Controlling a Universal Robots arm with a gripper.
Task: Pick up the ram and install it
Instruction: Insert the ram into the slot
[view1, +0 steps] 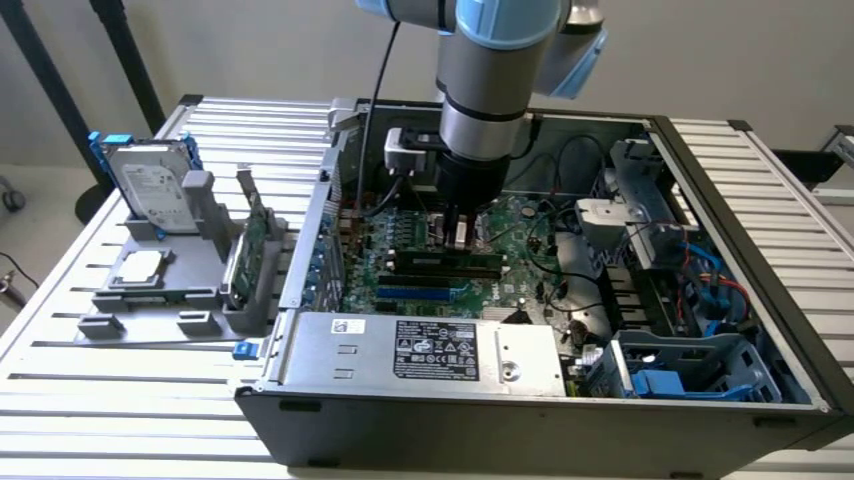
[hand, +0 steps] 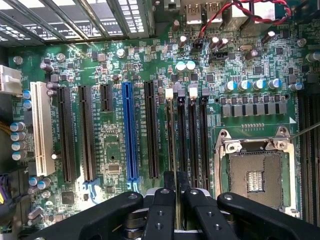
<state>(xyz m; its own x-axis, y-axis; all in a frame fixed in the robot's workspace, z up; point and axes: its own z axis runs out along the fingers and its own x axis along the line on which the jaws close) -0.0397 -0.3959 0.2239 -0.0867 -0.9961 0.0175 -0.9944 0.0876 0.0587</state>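
Here the grey-and-blue robot arm (view1: 487, 70) stands almost straight down into the open black computer case (view1: 534, 405), its black gripper (hand: 176, 192) low over the green motherboard (hand: 110, 145). The case lies on a table of silver ribbed metal slats (view1: 80, 390), before a plain pale wall (view1: 267, 50). On the table toward the exterior view's left, a grey plastic holder (view1: 174, 290) carries a silver hard drive with blue rails (view1: 147, 175) and a taller green expansion card (view1: 251, 245). Inside the case, the two black fingers (hand: 161, 210) are pressed nearly together, pinching the top edge of the ram (hand: 171, 135), a long thin dark-green stick. It stands edge-on in a black memory slot (hand: 193, 140), beside the square silver processor socket (hand: 255, 170).
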